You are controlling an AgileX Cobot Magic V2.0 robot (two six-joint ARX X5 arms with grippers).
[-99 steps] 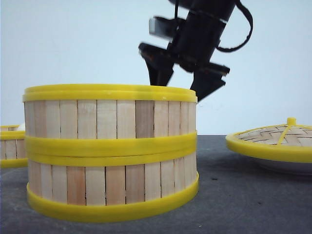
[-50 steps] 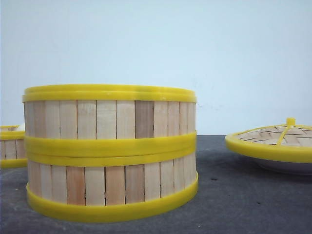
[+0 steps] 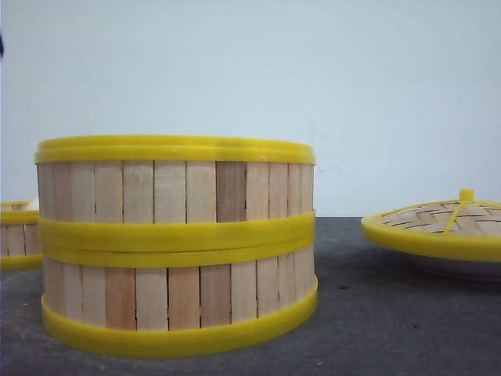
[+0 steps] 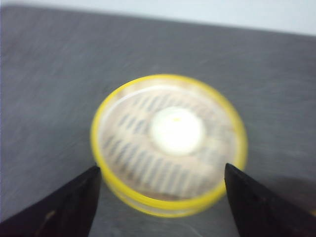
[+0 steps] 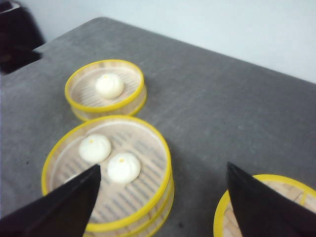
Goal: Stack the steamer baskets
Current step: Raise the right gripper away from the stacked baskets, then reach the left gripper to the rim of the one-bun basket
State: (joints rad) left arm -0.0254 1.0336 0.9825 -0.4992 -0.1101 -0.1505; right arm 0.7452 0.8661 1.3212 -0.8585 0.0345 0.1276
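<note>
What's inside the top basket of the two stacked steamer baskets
The right wrist view shows three white buns on the slatted floor of the top basket; a gripper finger covers its near edge. The lower basket's inside is hidden.

Two steamer baskets (image 3: 178,244) sit one on top of the other, near the front of the counter (image 3: 391,329). A third basket (image 3: 17,233) sits alone, farther back on the left, with one bun (image 4: 177,130) in it. The lid (image 3: 438,227) rests far right.

Pale-slatted, yellow-rimmed steamer baskets (image 3: 178,243); white buns (image 5: 123,167); herringbone-woven lid (image 3: 438,223); dark grey table (image 3: 391,313).
</note>
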